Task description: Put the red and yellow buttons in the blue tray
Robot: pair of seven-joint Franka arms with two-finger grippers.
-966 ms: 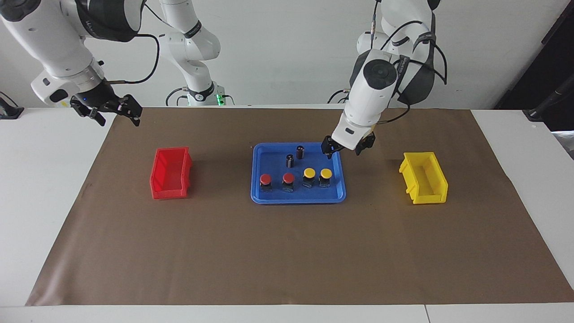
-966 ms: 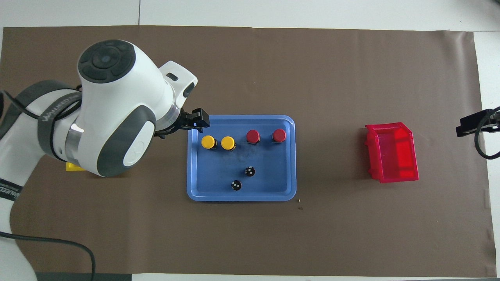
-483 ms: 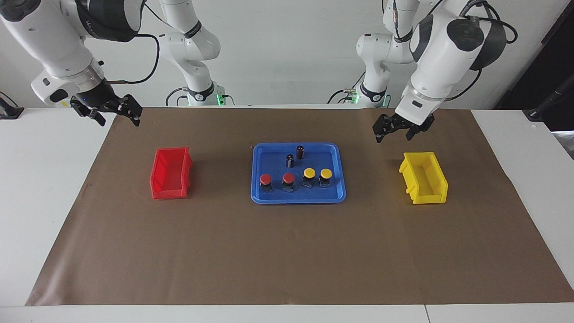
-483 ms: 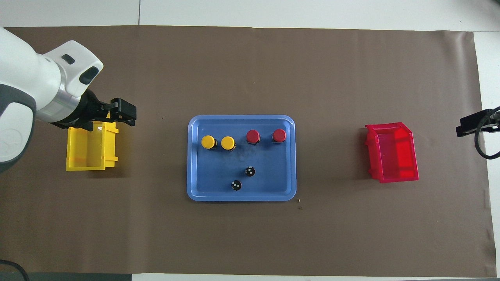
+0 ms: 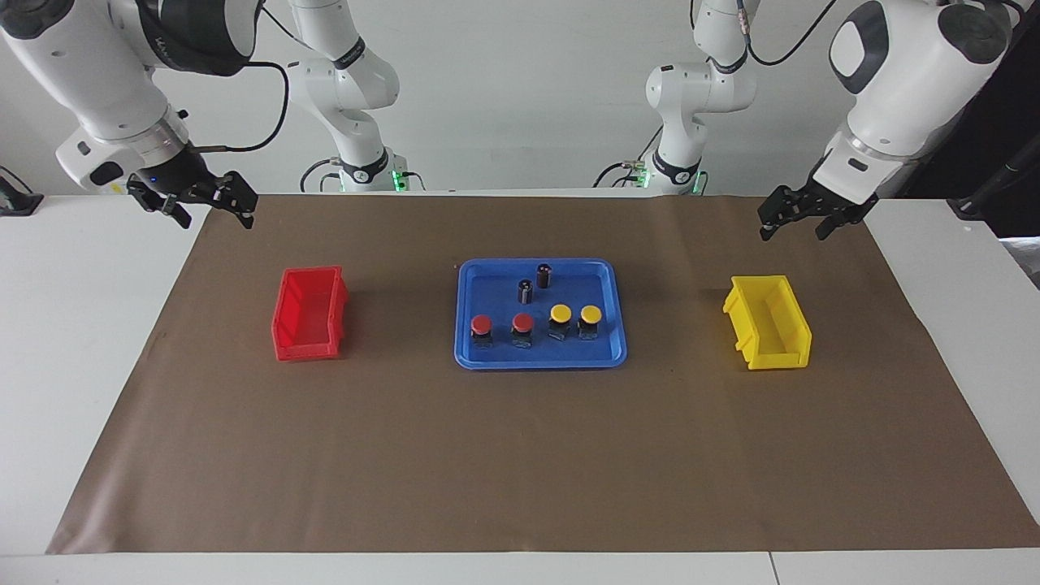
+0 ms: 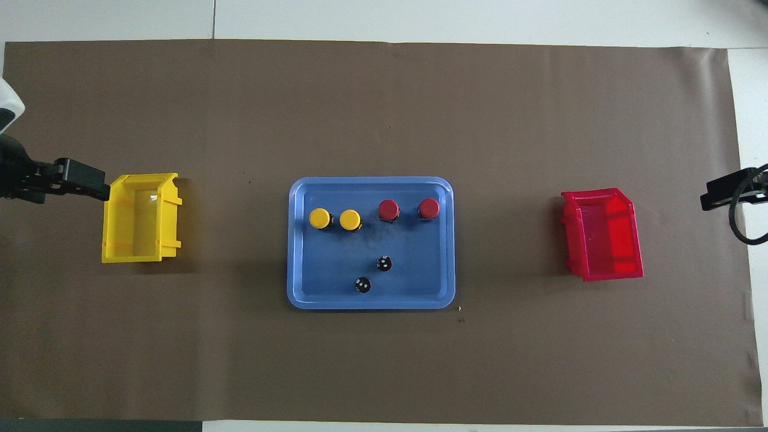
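The blue tray (image 5: pixel 539 362) lies mid-table on the brown mat; it also shows in the overhead view (image 6: pixel 297 252). Two red buttons (image 5: pixel 481 326) (image 5: pixel 522 323) and two yellow buttons (image 5: pixel 560 313) (image 5: pixel 591 314) stand in a row in it, also seen from overhead as the red buttons (image 6: pixel 389 209) (image 6: pixel 428 208) and the yellow buttons (image 6: pixel 320 218) (image 6: pixel 350 219). My left gripper (image 5: pixel 795 227) is open and empty, raised over the mat's edge beside the yellow bin; it also shows overhead (image 6: pixel 90 183). My right gripper (image 5: pixel 213 213) waits open and empty over the mat's corner at the right arm's end.
Two dark capless cylinders (image 5: pixel 543 275) (image 5: pixel 526 290) stand in the tray, nearer to the robots than the buttons. A yellow bin (image 5: pixel 768 322) sits toward the left arm's end, and a red bin (image 5: pixel 309 314) toward the right arm's end. Both bins look empty.
My left gripper has pulled away from the tray's corner, risen, and swung past the yellow bin toward the left arm's end. The right arm and the buttons have not moved.
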